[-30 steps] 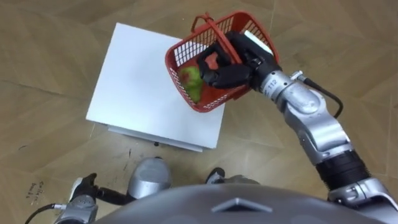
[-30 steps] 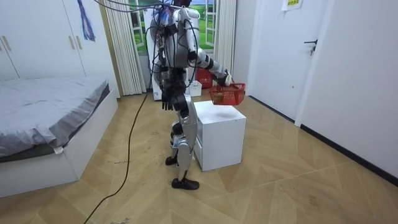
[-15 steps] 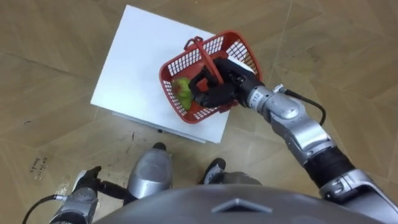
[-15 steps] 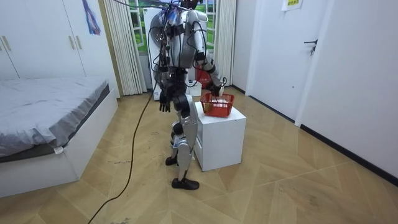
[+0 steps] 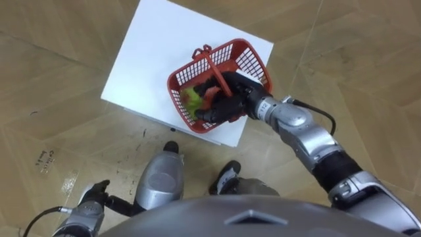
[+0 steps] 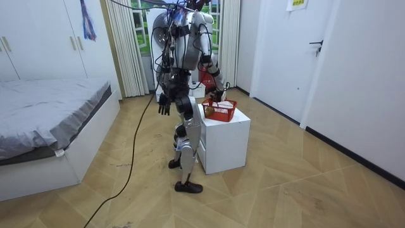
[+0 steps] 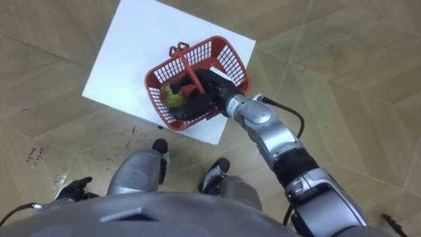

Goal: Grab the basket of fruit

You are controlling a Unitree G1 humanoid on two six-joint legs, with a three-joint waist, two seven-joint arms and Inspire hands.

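Observation:
A red plastic mesh basket [image 5: 245,58] with a red hoop handle [image 5: 205,55] is over the near right corner of the white table [image 5: 158,52]. I cannot tell whether it touches the top. A green fruit [image 5: 192,99] lies inside it. My right hand [image 5: 227,102] reaches into the basket from the right, with its fingers curled round the handle. In the room view the basket [image 6: 219,111] is at the table's [image 6: 225,142] corner closest to me. My left hand [image 5: 92,199] hangs idle by my side with relaxed fingers.
I stand close against the white table on a wooden floor [image 6: 285,183]. A bed [image 6: 44,120] lies at the room view's left, with wardrobes [image 6: 38,44] behind it. A white wall with a door [image 6: 329,63] is at the room view's right.
My right arm has pulled in and come down. The basket moved from up by the table's far right corner to low over its near right corner. The head camera shifted too.

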